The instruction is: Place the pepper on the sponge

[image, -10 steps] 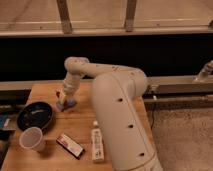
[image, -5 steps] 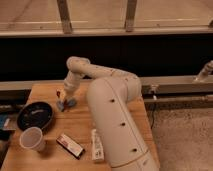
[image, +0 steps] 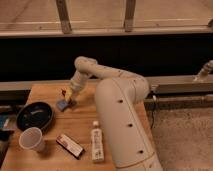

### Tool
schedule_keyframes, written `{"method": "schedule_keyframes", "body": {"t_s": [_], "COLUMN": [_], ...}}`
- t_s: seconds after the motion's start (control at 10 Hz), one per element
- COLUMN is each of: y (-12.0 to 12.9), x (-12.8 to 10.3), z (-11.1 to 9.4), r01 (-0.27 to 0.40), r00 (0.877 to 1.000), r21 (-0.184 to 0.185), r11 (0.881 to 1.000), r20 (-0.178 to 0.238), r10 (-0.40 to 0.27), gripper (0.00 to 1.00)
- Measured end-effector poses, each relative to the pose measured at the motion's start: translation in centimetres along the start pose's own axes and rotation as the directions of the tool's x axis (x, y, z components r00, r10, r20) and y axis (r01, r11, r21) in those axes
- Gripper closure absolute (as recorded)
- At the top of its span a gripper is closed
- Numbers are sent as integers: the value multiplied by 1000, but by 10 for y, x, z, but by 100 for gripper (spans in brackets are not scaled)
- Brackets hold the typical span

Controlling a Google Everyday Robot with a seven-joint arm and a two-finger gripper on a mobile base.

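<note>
The light blue sponge (image: 63, 104) lies on the wooden table (image: 115, 112), just right of the black pan. My gripper (image: 68, 96) hangs right above the sponge, reaching down from the white arm (image: 95, 70). A small dark red bit, the pepper (image: 63, 92), shows at the gripper's left side, just over the sponge. Whether the pepper is held or touches the sponge cannot be made out.
A round black pan (image: 34, 116) sits at the table's left, a white cup (image: 31, 139) in front of it. A red-and-white packet (image: 70, 145) and a lying white bottle (image: 96, 143) are near the front edge. The arm's thick white link (image: 122, 125) covers the table's right side.
The thick arm link has hardly moved. The gripper stays over the sponge, almost where it was.
</note>
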Motion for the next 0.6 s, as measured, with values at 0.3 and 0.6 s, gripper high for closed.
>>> {"method": "schedule_keyframes", "body": {"t_s": [0.3,0.6], "y": [-1,1], "x": [1,0], "z": [-1,0], "r01": [-2,1], "r00": [1000,1000], "r21": [0,-1], "r11": [1000,1000], "r20": [1,-1], "r10": [2,-1], "gripper": [58,58]}}
